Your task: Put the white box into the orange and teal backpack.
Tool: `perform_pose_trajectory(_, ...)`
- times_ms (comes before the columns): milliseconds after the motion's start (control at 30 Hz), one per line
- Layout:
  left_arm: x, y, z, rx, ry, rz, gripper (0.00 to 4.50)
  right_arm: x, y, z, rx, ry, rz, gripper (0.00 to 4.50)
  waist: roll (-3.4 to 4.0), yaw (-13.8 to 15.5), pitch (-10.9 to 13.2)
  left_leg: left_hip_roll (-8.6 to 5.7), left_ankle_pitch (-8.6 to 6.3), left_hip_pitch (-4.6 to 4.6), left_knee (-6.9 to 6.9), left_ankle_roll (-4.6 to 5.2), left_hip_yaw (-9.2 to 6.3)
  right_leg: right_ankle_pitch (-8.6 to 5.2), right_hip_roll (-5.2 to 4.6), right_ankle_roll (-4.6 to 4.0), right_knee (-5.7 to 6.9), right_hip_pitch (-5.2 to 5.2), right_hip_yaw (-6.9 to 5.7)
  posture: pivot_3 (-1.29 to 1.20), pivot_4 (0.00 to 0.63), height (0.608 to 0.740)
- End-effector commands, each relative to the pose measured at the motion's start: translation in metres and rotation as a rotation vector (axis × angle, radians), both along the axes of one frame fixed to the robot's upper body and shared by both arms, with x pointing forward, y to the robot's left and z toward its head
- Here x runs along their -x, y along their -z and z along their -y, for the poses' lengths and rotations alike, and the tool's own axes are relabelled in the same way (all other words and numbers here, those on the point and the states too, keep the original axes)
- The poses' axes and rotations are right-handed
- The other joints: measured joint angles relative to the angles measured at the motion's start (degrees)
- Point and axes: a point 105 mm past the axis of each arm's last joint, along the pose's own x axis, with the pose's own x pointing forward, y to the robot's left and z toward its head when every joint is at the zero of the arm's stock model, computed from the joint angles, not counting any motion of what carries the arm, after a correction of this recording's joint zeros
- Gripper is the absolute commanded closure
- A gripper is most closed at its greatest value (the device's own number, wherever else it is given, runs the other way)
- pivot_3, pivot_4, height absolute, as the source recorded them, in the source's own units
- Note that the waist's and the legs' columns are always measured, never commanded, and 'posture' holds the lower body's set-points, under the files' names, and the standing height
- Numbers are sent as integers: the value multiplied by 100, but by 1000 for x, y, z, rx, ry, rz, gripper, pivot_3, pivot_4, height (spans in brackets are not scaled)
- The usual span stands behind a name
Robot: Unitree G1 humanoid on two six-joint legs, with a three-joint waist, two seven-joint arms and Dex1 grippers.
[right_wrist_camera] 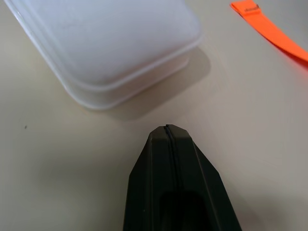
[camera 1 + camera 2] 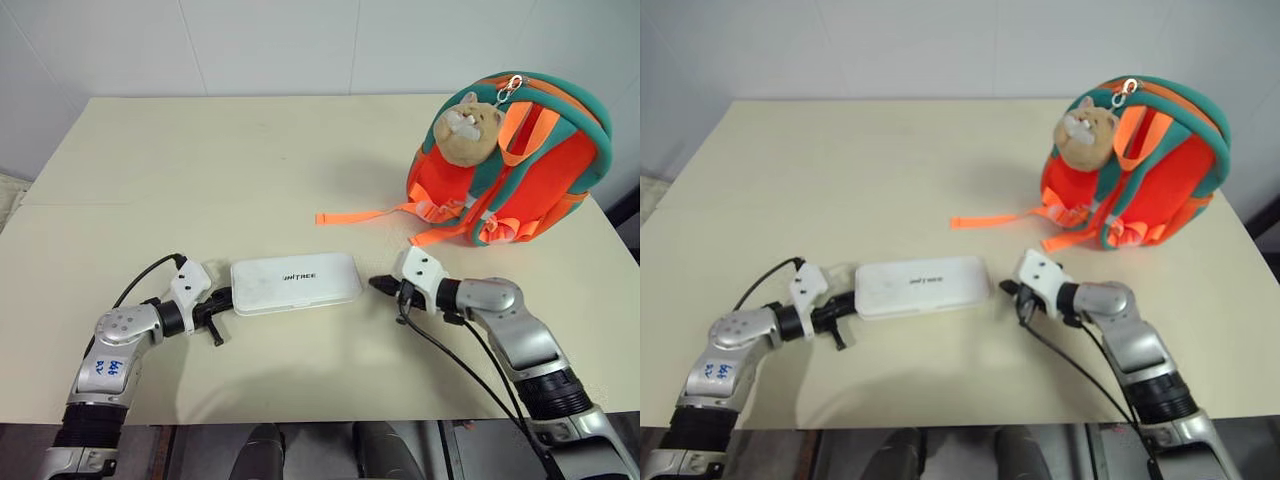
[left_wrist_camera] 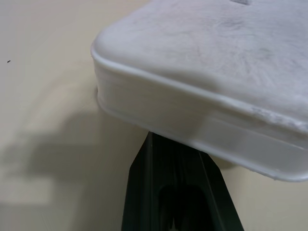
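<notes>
Lying slightly tilted on the table (image 2: 250, 150), white box (image 2: 296, 283), right between the two grippers. Left gripper (image 2: 222, 300) pinched shut, black tips wedged under one short end of the box, holding nothing. Right gripper (image 2: 378, 285) pinched shut too, just off the other short end, with a small gap showing. Orange and teal backpack (image 2: 520, 160) standing well beyond the right gripper, orange strap (image 2: 365, 214) trailing out toward the box.

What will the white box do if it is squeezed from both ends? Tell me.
The white box looks rigid, so it probably won't bend. Its glossy shell and rounded corners suggest it could slip against the shut left gripper or right gripper. Lying slightly tilted on the table, it will likely slide, not tip.
</notes>
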Motion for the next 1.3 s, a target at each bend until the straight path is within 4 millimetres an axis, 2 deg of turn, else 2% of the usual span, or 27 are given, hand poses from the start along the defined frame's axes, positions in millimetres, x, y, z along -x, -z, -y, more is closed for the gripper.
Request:
perform_pose_trajectory(33, 2, 11, -26, -85, -94, -35, 4468, 3, -14, -1, -25, -4, 39, 4500, 0, -22, 0, 1, 0, 2, -1, 0, 1, 0, 1, 0, 1, 0, 1, 0, 150, 740)
perform_pose_trajectory(200, 6, 12, -67, -195, -225, -102, 4468, 3, -12, -9, -43, -22, 30, 4500, 0, -39, 0, 4, 1, 18, -4, 1, 3, 1, 5, -3, 6, 8, 4, 0, 150, 740)
perform_pose_trajectory(300, 8, 8, -77, -220, -259, -116, 4468, 2, -11, -13, -49, -31, 28, 4500, 0, -52, 0, 5, 2, 39, -19, 2, 11, 0, 5, -5, 6, 18, 13, 0, 150, 740)
perform_pose_trajectory(400, 9, 0, -73, -175, -249, -106, 4468, 1, -12, -16, -52, -40, 28, 4500, 0, -46, 0, 5, 3, 39, -21, 2, 12, 0, 4, -6, 6, 18, 14, 0, 150, 740)
perform_pose_trajectory(567, 27, -25, -37, 61, -101, -117, 4468, 0, -14, -20, -60, -54, 33, 4500, 0, -24, 0, 5, 3, 28, -31, 2, 13, 0, 0, -6, -9, 12, 14, 0, 150, 740)
perform_pose_trajectory(667, 32, -33, -27, 124, -74, -118, 4468, 1, -15, -21, -62, -60, 31, 4500, -4, -4, 2, 6, 3, 12, -31, 1, 7, 0, 0, -6, -14, 2, 8, 0, 150, 740)
perform_pose_trajectory(933, 29, -25, -7, 143, -51, -134, 4468, 6, -14, -28, -75, -75, 21, 4500, -5, 9, 3, 3, 3, 10, -29, 1, 6, 0, -2, -6, -15, 2, 6, 0, 150, 740)
perform_pose_trajectory(1133, 26, -16, 0, 140, -37, -162, 4468, 11, -14, -26, -77, -71, 13, 4500, -4, 9, 3, 2, 3, 10, -30, 1, 7, 0, -2, -6, -17, 2, 6, 0, 150, 740)
perform_pose_trajectory(1300, 24, -15, 10, 147, 9, -169, 4468, 18, -17, -22, -81, -64, 4, 4500, -5, 19, 3, 2, 3, 9, -29, 1, 7, 0, -2, -6, -18, 2, 6, 0, 150, 740)
